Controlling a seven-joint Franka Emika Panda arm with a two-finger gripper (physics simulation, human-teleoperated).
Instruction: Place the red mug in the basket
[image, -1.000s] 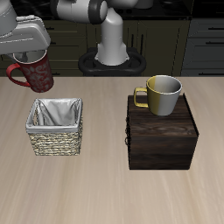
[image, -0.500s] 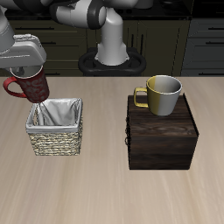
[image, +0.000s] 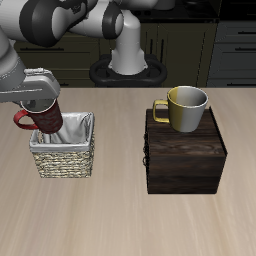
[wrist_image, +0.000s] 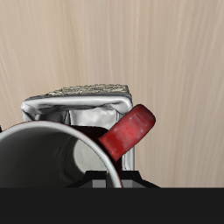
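The red mug (image: 44, 118) hangs upright in my gripper (image: 44, 96), just over the back edge of the basket (image: 64, 157), its base near the rim. The gripper is shut on the mug's rim. In the wrist view the mug's grey-white inside (wrist_image: 44, 162) and red loop handle (wrist_image: 128, 131) fill the near field, with the basket's cloth lining (wrist_image: 74, 109) below them. The fingers are mostly hidden by the mug.
A dark brown wooden box (image: 184, 158) stands beside the basket with a yellow-olive mug (image: 184, 108) on top. The robot base (image: 126, 62) stands at the table's back edge.
My gripper has carried the red mug forward and down, from behind and beside the basket to just over its back rim.
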